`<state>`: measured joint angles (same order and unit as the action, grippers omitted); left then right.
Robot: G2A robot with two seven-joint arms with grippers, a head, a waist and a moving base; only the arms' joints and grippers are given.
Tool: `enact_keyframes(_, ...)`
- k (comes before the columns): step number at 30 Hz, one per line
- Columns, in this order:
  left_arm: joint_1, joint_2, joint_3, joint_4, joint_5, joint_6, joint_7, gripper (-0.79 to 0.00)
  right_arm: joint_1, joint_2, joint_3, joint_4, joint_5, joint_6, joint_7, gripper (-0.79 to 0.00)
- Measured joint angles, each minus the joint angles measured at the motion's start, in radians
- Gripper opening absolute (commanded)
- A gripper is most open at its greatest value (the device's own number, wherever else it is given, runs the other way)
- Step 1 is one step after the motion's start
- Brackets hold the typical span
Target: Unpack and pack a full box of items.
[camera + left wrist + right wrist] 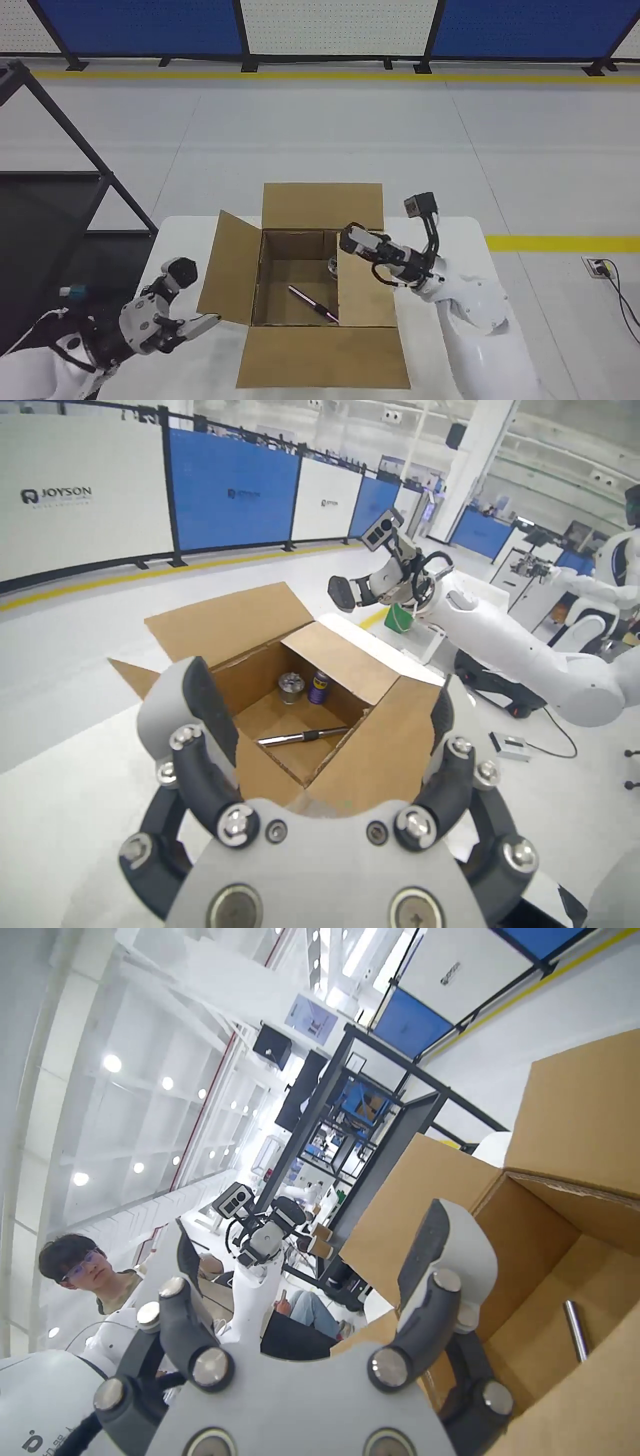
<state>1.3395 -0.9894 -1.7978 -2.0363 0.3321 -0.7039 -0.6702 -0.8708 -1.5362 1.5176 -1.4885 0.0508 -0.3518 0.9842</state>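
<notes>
— Top camera?
— High above, facing down on the worktop (pixel 185 245) and box (pixel 323 205).
— Wrists?
— One sits just behind the left claw (pixel 325 690), facing the box beyond it. The other, behind the right claw (pixel 312 1228), tilts upward; seemingly all three share the box's inside.

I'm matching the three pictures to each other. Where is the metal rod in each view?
Top view: the metal rod lies slanted on the floor of the cardboard box.
Left wrist view: the rod lies nearer the camera than the spray can.
Right wrist view: the rod lies beside a box wall.
Shared landmark: the open box.
</notes>
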Motion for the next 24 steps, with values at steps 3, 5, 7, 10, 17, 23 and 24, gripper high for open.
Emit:
enact_keyframes(3, -0.052, 0.004, 0.083, -0.017, 0.006, 0.064, -0.081, 0.0, -0.092, 0.013, 0.052, -0.105, -0.005, 0.018, -0.036, 0.0)
enact_keyframes(5, -0.086, 0.006, 0.146, -0.022, 0.007, 0.095, -0.133, 0.0, -0.143, 0.019, 0.086, -0.163, -0.045, 0.052, -0.096, 0.0)
enact_keyframes(7, -0.096, 0.007, 0.177, -0.022, 0.007, 0.105, -0.171, 0.0, -0.18, 0.023, 0.098, -0.219, -0.11, 0.108, -0.172, 0.0)
enact_keyframes(10, -0.095, 0.007, 0.169, -0.022, 0.007, 0.103, -0.156, 0.0, -0.189, 0.023, 0.098, -0.24, -0.147, 0.142, -0.218, 0.0)
enact_keyframes(17, -0.094, 0.007, 0.169, -0.022, 0.007, 0.103, -0.155, -0.049, -0.188, 0.023, 0.098, -0.235, -0.133, 0.129, -0.199, 0.0)
enact_keyframes(23, -0.115, 0.003, 0.21, 0.042, -0.172, 0.206, -0.14, 0.0, -0.194, 0.024, 0.082, -0.244, -0.126, 0.123, -0.202, 0.0)
enact_keyframes(24, -0.134, 0.003, 0.228, 0.054, -0.225, 0.236, -0.157, 0.0, -0.197, 0.025, 0.076, -0.249, -0.123, 0.119, -0.205, 0.0)
